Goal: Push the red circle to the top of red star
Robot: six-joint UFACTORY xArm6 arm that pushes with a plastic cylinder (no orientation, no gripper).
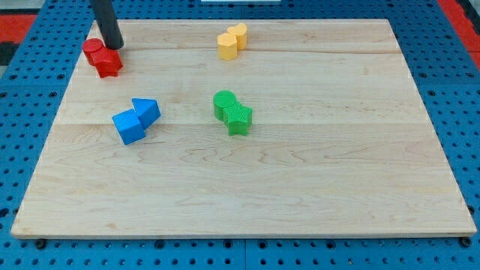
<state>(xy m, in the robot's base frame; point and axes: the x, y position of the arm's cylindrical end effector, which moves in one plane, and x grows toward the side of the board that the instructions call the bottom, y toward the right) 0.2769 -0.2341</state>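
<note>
While touching red star (pixel 109 64), red circle (pixel 93 50), squat, glossy

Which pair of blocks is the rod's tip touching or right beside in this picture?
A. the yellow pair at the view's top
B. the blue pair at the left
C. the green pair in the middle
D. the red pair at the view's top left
D: my tip sits right beside the red circle and the red star, far from the other pairs.

A single view looks down at a slant from beyond the wooden board's (pixel 247 180) near edge; it faces across the board toward its far edge; the whole board fits inside.
</note>
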